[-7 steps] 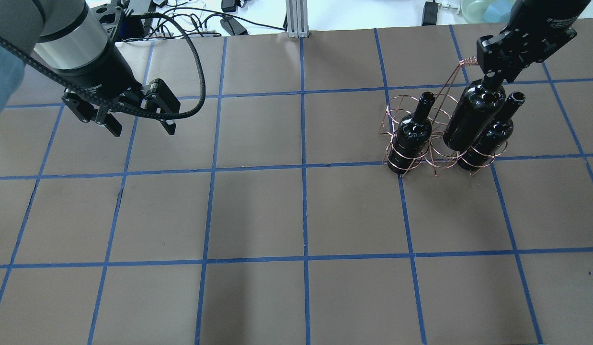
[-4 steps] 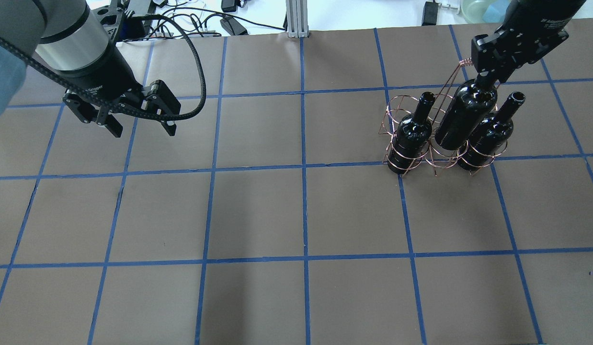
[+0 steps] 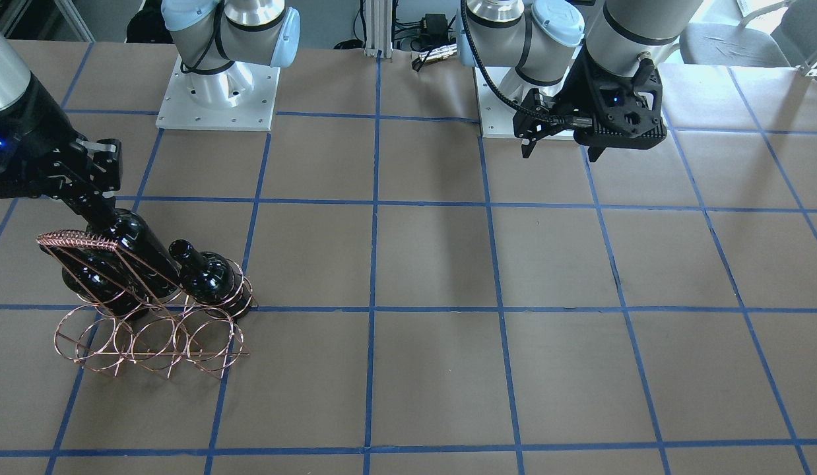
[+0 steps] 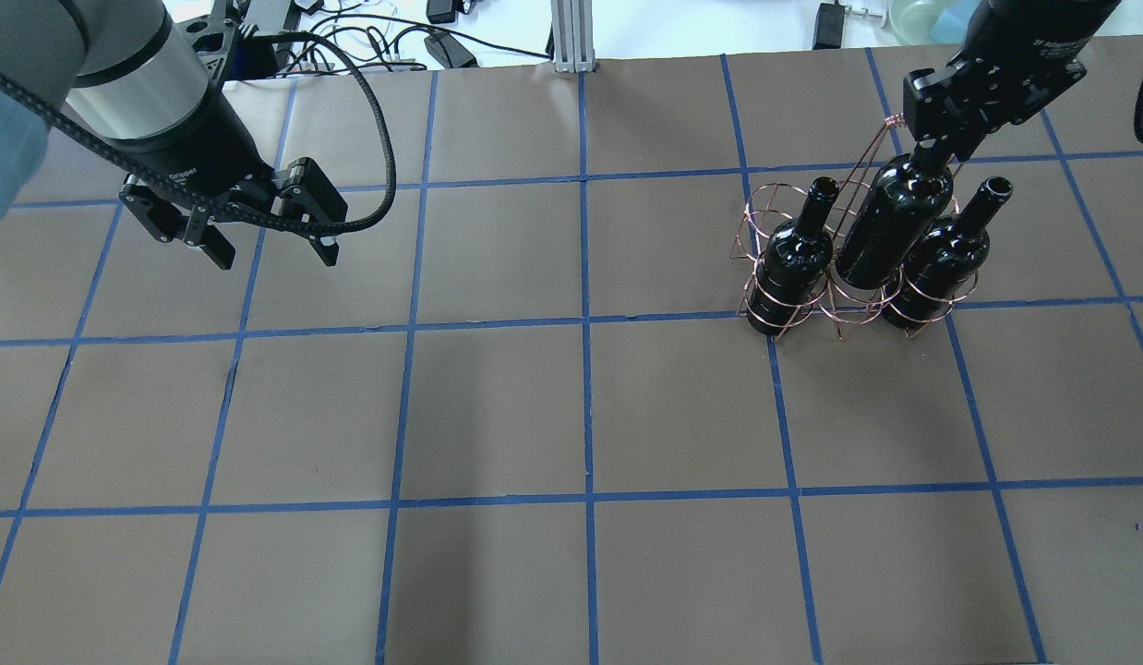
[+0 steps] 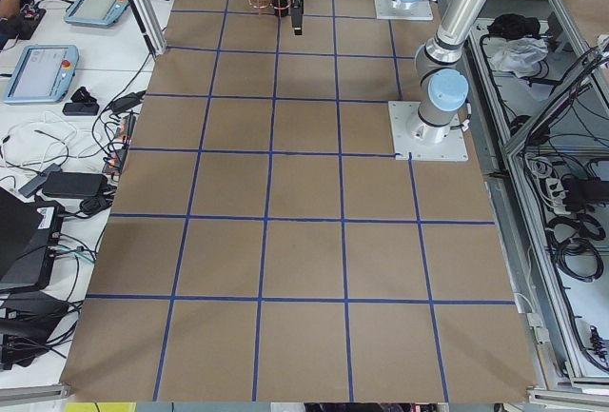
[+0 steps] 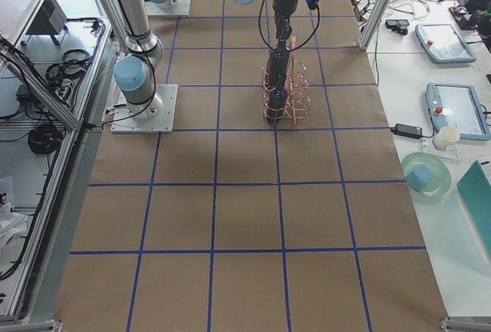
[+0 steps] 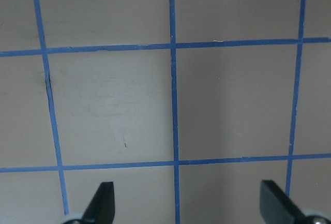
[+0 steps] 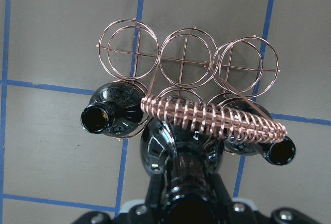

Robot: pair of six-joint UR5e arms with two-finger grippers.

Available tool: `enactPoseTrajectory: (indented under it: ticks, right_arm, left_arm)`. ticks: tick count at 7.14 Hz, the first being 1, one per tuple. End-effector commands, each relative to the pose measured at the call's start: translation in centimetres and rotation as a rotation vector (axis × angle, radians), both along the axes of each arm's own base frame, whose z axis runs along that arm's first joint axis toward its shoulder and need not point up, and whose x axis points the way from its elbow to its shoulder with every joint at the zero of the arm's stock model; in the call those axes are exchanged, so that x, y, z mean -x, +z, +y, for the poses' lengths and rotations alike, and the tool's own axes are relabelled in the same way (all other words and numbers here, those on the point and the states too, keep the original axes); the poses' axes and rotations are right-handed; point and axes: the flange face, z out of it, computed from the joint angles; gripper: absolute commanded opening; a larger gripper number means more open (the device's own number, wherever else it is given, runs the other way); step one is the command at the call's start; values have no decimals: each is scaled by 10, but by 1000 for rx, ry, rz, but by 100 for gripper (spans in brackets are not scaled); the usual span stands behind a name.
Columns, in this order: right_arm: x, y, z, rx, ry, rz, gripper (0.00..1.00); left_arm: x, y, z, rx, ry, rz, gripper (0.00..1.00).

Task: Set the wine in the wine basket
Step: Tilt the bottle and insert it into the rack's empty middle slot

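Note:
My right gripper (image 4: 935, 152) is shut on the neck of a glossy black wine bottle (image 4: 890, 229). The bottle's lower body sits inside the middle ring of the copper wire wine basket (image 4: 848, 305), in the row nearest me. Two more black bottles stand in the rings on either side, one on the left (image 4: 793, 263) and one on the right (image 4: 941, 259). The right wrist view shows the held bottle (image 8: 178, 151) under the coil-wrapped handle (image 8: 212, 115), with three empty rings (image 8: 186, 61) beyond. My left gripper (image 4: 267, 245) is open and empty, far to the left above bare table.
The brown table has a blue tape grid (image 4: 585, 323). Cables and small devices (image 4: 396, 37) lie along its far edge. In the front-facing view the basket (image 3: 151, 340) stands near the table's left side, and the two arm bases (image 3: 217, 99) are at the back.
My right gripper has barely moved and still holds the bottle in the basket's middle ring. My left gripper has barely moved and stays open.

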Motion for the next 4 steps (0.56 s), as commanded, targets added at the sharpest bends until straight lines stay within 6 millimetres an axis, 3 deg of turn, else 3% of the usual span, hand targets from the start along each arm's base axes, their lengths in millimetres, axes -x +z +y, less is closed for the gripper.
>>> enactPoseTrajectory:
  ticks: [1, 4]
  right_arm:
    - [1, -6, -4, -10, 6, -1, 0]
    - [2, -18, -4, -23, 4, 1, 0]
  left_arm:
    - [0, -1, 0, -1, 0, -2, 100]
    - [1, 0, 2, -9, -2, -2, 100]
